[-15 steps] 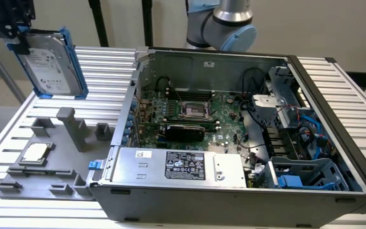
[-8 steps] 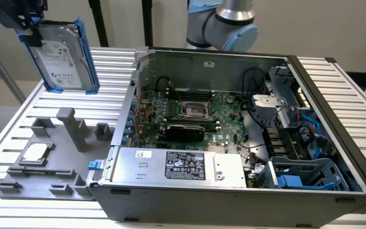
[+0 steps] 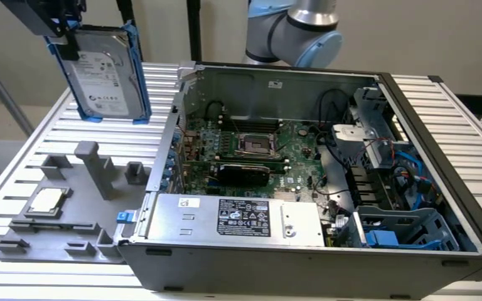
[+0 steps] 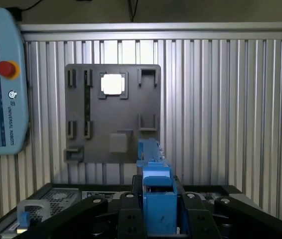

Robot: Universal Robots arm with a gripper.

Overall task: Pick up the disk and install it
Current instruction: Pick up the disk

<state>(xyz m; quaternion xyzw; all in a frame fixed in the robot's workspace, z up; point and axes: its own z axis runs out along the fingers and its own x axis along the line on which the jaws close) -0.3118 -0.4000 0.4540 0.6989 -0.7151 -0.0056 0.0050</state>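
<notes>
Disk point(image 3: 103, 72) gripped aloft, nr parts tray point(image 3: 82, 216) & PC case point(image 3: 308, 271).

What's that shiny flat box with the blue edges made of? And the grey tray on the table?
The flat rectangular silver-grey hard drive looks like metal: dull sheen, white paper-like label. Its bright blue carrier rails look like matte moulded plastic. The flat grey holder tray seems plastic too, less surely.

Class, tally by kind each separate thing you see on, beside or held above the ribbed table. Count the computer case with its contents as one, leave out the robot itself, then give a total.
disk: 1
CPU chip: 1
grey fixture plate: 1
open computer case: 1
teach pendant: 1
memory stick: 1
Total: 6
</notes>
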